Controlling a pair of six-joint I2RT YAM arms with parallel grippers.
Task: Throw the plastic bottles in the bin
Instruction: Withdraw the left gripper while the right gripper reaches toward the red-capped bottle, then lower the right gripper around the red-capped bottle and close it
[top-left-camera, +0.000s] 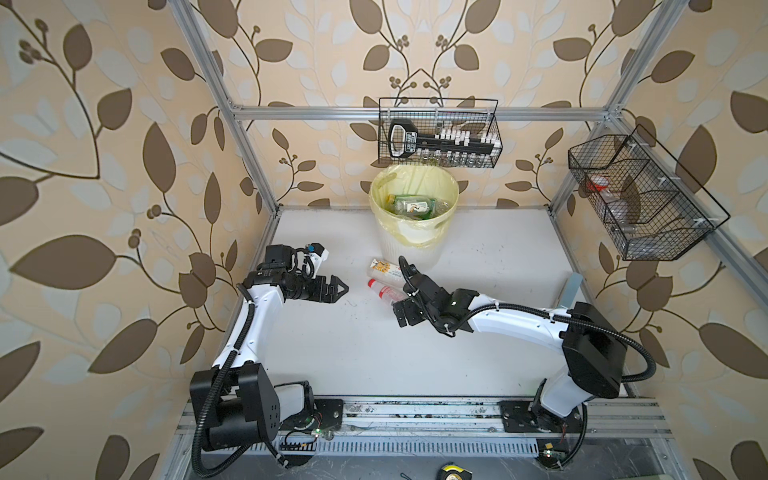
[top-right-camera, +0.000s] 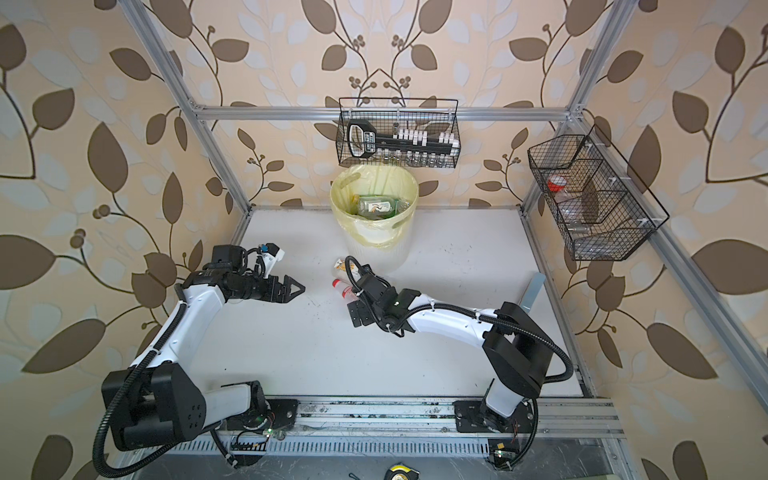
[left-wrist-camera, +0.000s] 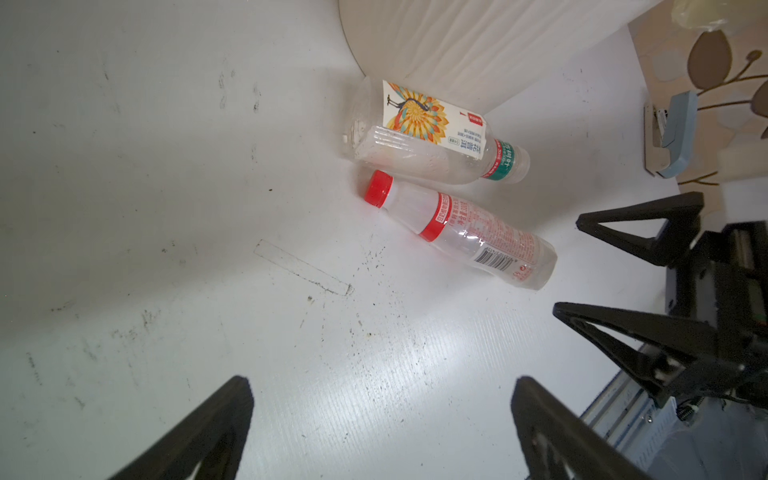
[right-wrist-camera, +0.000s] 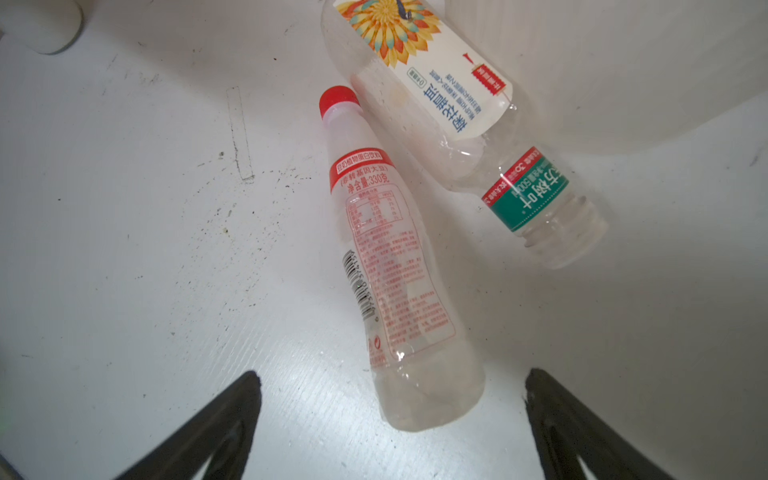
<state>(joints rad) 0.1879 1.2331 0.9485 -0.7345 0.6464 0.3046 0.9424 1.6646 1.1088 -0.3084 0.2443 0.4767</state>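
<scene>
Two plastic bottles lie side by side on the white table in front of the bin (top-left-camera: 411, 249) (top-right-camera: 382, 253). One is clear with a red cap (top-left-camera: 384, 291) (left-wrist-camera: 465, 237) (right-wrist-camera: 386, 257). The other is clear with a peacock label and a green neck band (top-left-camera: 384, 268) (left-wrist-camera: 424, 133) (right-wrist-camera: 449, 108). Several more bottles (top-left-camera: 415, 205) lie inside the yellow-lined bin. My right gripper (top-left-camera: 403, 311) (right-wrist-camera: 392, 374) is open, and the red-capped bottle's base sits between its fingers untouched. My left gripper (top-left-camera: 338, 289) (left-wrist-camera: 382, 415) is open and empty, left of the bottles.
A black wire basket (top-left-camera: 440, 133) with vials and a black tool hangs on the back wall above the bin. Another wire basket (top-left-camera: 640, 199) hangs on the right frame. A blue-grey bracket (top-left-camera: 571, 291) stands at the table's right edge.
</scene>
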